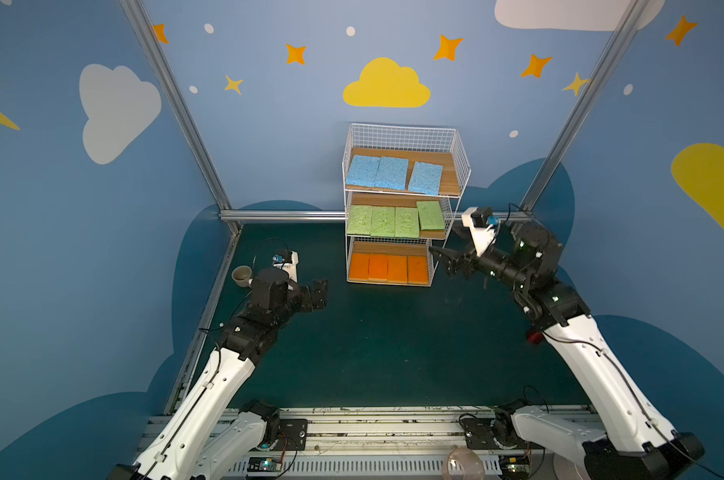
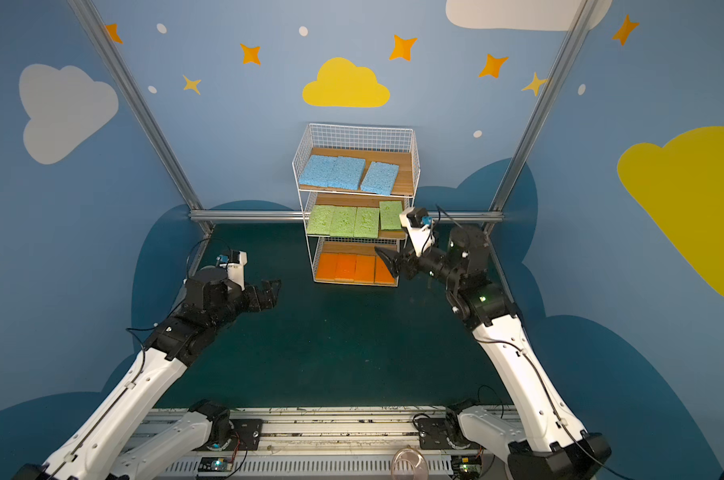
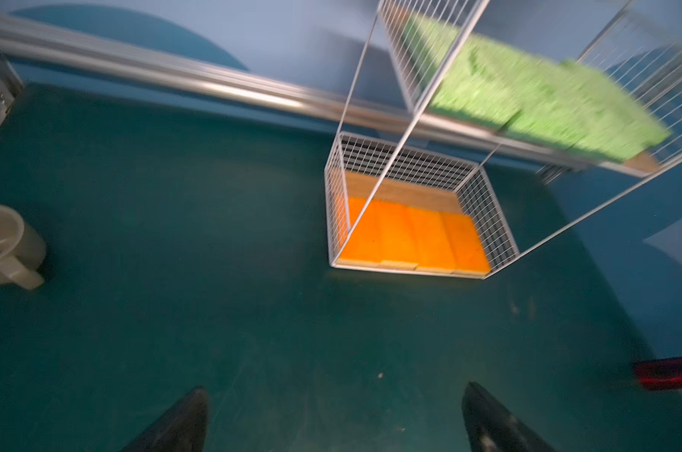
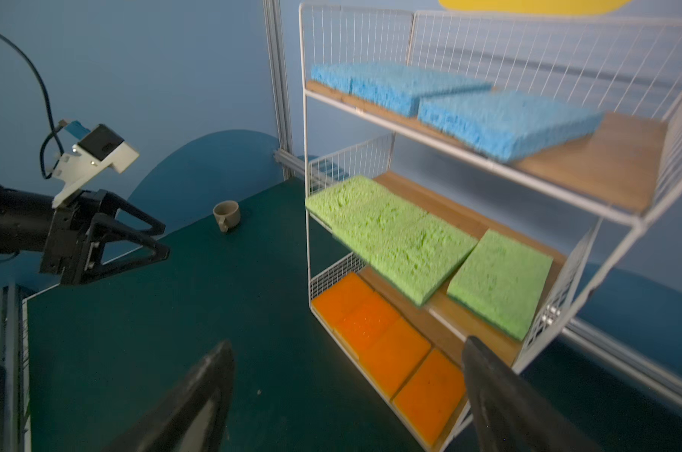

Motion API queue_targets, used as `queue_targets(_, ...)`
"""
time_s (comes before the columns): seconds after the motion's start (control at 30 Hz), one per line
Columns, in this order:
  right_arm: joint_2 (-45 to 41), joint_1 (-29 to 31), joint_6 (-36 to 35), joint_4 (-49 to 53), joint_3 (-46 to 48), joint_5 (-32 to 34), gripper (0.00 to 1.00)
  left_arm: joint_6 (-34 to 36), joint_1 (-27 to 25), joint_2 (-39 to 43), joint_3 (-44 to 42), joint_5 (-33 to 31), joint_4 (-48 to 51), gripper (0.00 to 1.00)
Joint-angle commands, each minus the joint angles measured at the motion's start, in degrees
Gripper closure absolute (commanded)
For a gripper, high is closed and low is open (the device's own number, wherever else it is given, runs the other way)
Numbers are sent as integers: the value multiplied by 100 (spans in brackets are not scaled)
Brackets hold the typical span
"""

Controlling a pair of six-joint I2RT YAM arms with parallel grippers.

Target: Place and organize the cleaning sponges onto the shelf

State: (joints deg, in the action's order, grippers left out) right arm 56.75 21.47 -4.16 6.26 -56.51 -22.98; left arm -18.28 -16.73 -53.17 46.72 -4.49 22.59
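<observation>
A: What's on the shelf (image 1: 401, 137)?
B: Blue sponges (image 1: 387, 172) on top, green sponges (image 1: 383, 221) in the middle, orange sponges (image 1: 389, 268) at the bottom.
A: Jaws?
B: Left gripper (image 1: 319, 293) wide and empty, well apart from the shelf. Right gripper (image 1: 442, 258) wide and empty, in front of the shelf, about level with its top tier.

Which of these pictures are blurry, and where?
Left wrist view: the green sponges and wall rail are streaked; right wrist view: milder softness across the shelf; both top views: sharp, though the table looks dim.
</observation>
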Motion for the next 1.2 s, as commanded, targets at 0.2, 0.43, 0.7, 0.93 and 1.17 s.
queue_targets(0.2,-756,-2,1058,-1316,2748,2681,10,1144,591,-700,-316,-451,-903,0)
queue_targets(0.43,-755,-163,899,-1796,3495,4474,10,1486,1096,-1781,-579,-318,-1651,0)
queue_targets(0.7,-154,-334,666,-2280,3631,5327,10,1557,1677,-2294,-1341,110,-3010,0)
queue_targets(0.93,796,-803,690,-4510,4275,4867,10,1655,1837,-2579,-1659,280,-4226,0)
queue_targets(1.17,1739,-1011,427,-5800,4431,4294,9,1593,1823,-2838,-1685,336,-4984,0)
